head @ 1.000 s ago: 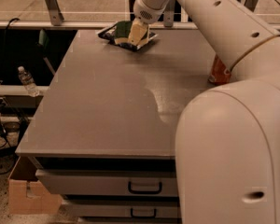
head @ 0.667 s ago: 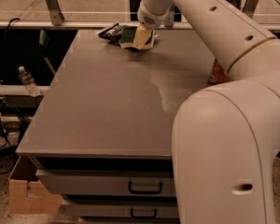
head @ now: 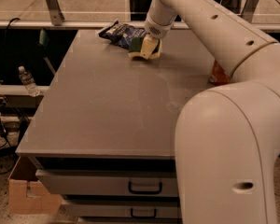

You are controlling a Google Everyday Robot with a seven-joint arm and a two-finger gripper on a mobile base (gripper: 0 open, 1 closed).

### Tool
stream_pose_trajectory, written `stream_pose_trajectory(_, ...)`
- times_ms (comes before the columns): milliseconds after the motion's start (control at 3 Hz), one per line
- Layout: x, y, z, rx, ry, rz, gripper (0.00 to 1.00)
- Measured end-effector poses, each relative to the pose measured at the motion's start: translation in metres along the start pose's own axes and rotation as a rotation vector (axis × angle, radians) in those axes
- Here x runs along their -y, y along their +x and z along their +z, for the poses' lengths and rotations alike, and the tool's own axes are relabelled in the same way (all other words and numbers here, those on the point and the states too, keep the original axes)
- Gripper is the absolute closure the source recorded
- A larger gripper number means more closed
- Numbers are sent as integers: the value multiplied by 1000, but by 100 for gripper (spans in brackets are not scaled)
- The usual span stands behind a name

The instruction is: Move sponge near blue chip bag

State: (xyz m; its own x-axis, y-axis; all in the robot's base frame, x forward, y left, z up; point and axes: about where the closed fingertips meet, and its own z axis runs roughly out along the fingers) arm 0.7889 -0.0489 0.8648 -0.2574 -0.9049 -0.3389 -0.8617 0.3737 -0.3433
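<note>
Clearly the task is in its last step: the gripper (head: 148, 48) is at the far side of the table (head: 102, 111), low over the top. It is closed on the sponge (head: 135, 45), which sits tilted in its grasp with the green side up and the yellow foam below. The sponge is just beside the blue chip bag (head: 117, 31), at the bag's right edge as the camera sees it, and its lower edge seems to touch the table (I cannot say this for certain, because the gripper covers part of it). So the carrying looks finished, in my judgement, and only the release is left. The next move calls for opening the gripper gently, so that the sponge lies flat and does not push the bag, and then lifting the arm straight up. The orange can (head: 218, 73), half hidden behind the arm at the right edge, is well apart and plays no role.
</note>
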Motion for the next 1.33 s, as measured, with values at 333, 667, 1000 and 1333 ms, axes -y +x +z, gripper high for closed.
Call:
stream_pose_trajectory(333, -4, 15, 2, -18, -8, 24, 83)
stream_pose_trajectory(667, -9, 27, 0, -29, -10, 44, 59)
stream_pose_trajectory(1000, -10, 30, -7, -27, -6, 47, 35)
stream_pose_trajectory(1333, -9, 31, -16, -17, 2, 47, 12)
